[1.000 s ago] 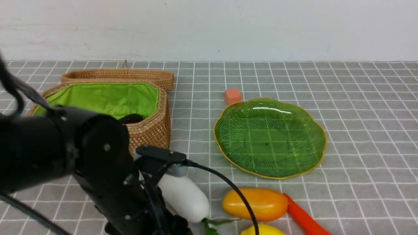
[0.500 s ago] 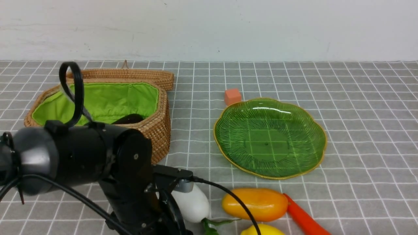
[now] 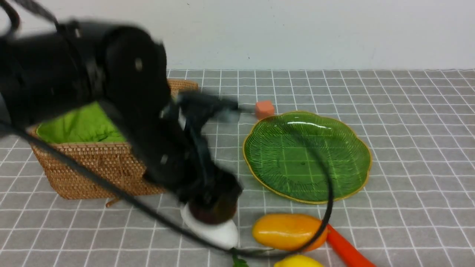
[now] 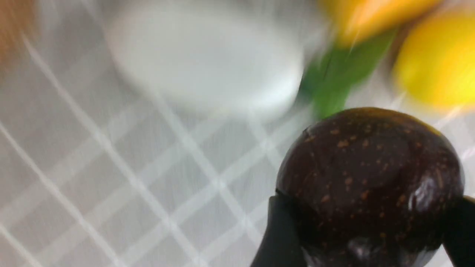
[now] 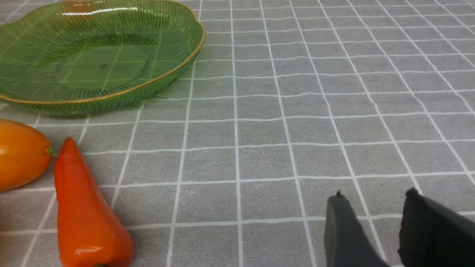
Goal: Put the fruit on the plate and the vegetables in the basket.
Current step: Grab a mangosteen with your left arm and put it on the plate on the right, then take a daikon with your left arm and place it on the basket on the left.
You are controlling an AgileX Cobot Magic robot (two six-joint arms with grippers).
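My left gripper (image 3: pixel 213 207) is shut on the dark maroon ball (image 4: pixel 371 174), one finger on each side, hanging just above the white radish (image 3: pixel 217 231). The radish lies near the table's front edge, its green leaves (image 4: pixel 334 78) pointing at the lemon (image 3: pixel 297 261). To the right of the radish lie the orange-yellow mango (image 3: pixel 287 231) and the red chili pepper, touching tip to end. The green glass plate (image 3: pixel 334 129) is empty. The wicker basket (image 3: pixel 96 170) stands at left, partly hidden by my left arm. My right gripper (image 5: pixel 374 193) is open over bare cloth, right of the chili pepper.
A small orange cube (image 3: pixel 264 109) sits just behind the plate's far left rim. The basket's lid (image 3: pixel 183 85) leans behind the basket. A black cable (image 3: pixel 326 207) from the left arm loops over the mango. Grey checked cloth covers the table up to a white wall.
My left arm has swung up from the front edge and now hangs over the radish with the maroon ball in its gripper. The right gripper has not moved.
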